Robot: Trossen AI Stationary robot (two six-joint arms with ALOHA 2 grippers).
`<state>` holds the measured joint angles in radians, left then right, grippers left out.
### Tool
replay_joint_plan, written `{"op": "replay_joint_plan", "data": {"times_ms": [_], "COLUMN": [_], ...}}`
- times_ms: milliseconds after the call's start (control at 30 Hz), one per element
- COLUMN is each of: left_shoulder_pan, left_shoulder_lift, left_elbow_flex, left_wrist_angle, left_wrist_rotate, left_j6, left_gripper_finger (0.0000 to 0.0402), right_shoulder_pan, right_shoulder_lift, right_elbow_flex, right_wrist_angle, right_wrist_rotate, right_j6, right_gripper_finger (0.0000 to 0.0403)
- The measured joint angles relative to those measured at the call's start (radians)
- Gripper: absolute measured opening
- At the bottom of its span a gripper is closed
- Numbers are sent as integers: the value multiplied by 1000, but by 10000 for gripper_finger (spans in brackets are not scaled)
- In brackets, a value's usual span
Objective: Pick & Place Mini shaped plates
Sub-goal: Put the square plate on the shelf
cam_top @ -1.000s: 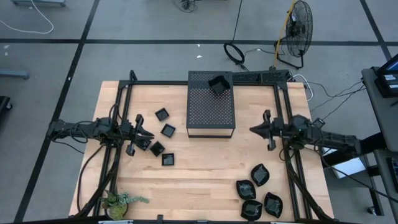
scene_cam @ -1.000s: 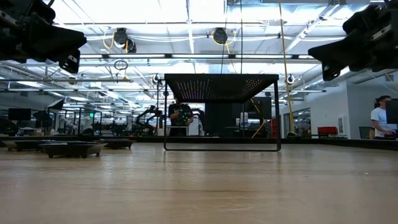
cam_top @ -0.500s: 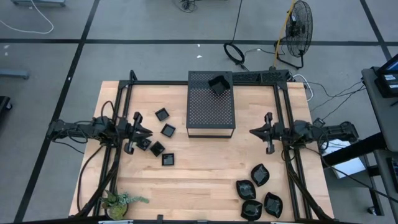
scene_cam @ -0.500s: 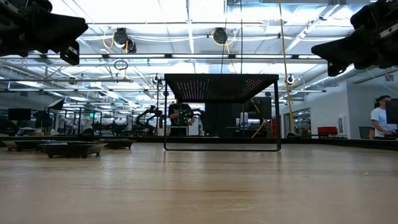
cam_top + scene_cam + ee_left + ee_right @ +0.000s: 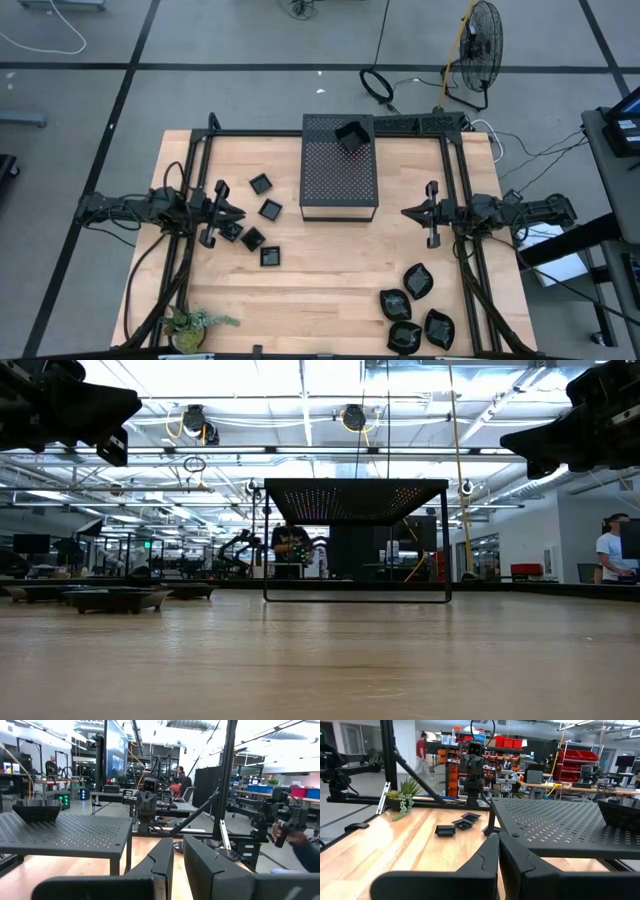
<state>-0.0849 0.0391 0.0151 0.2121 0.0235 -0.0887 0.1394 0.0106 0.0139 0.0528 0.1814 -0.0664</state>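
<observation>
One square mini plate (image 5: 352,136) sits on top of the black perforated box (image 5: 339,180), toward its 1 o'clock corner, turned so its corners point diamond-wise. In the left wrist view that same dish (image 5: 36,810) shows as a dark shallow bowl on the perforated deck; in the right wrist view it is cut off at the picture's edge (image 5: 619,813).

Four more square plates lie on the wooden worktop (image 5: 330,265) at about 9 o'clock from the box: one (image 5: 260,184) nearest the rear, one (image 5: 270,209) just below it, a tilted one (image 5: 253,239), and one (image 5: 270,256) nearest the front. A fifth dark piece near the left gripper (image 5: 237,217) is partly covered by the fingers, and whether it is a plate is hard to say.

Four leaf-shaped plates cluster at 5 o'clock of the worktop: one (image 5: 417,282) with its long axis running toward 1 o'clock, one (image 5: 394,302), one (image 5: 438,328), and one (image 5: 404,337) close to the front edge.

The left gripper hangs over the square group with its fingers (image 5: 161,859) a narrow gap apart, holding nothing visible. The right gripper (image 5: 410,210) waits at 3 o'clock of the box, fingers (image 5: 490,854) pressed together and empty.

A small green plant (image 5: 190,326) stands at the 7 o'clock corner. The low view shows only plate rims (image 5: 113,598) edge-on.
</observation>
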Motion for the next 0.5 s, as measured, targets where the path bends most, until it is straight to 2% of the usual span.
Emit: {"op": "replay_joint_plan", "data": {"times_ms": [233, 300, 433, 500], "left_shoulder_pan": [0, 0, 2, 3], "left_shoulder_lift": [0, 0, 0, 0], "left_elbow_flex": [0, 0, 1, 8], "left_wrist_angle": [5, 13, 58, 40], "left_wrist_rotate": [-20, -112, -439, -502], "left_j6": [-2, -47, -251, -275], "left_gripper_finger": [47, 47, 47, 48], "right_shoulder_pan": [0, 0, 0, 0], "right_shoulder_lift": [0, 0, 0, 0], "right_elbow_flex": [0, 0, 0, 0], "right_wrist_angle": [2, 2, 3, 3], "right_wrist_rotate": [0, 0, 0, 1], "right_j6": [1, 1, 1, 1], "right_gripper_finger": [0, 0, 0, 0]}}
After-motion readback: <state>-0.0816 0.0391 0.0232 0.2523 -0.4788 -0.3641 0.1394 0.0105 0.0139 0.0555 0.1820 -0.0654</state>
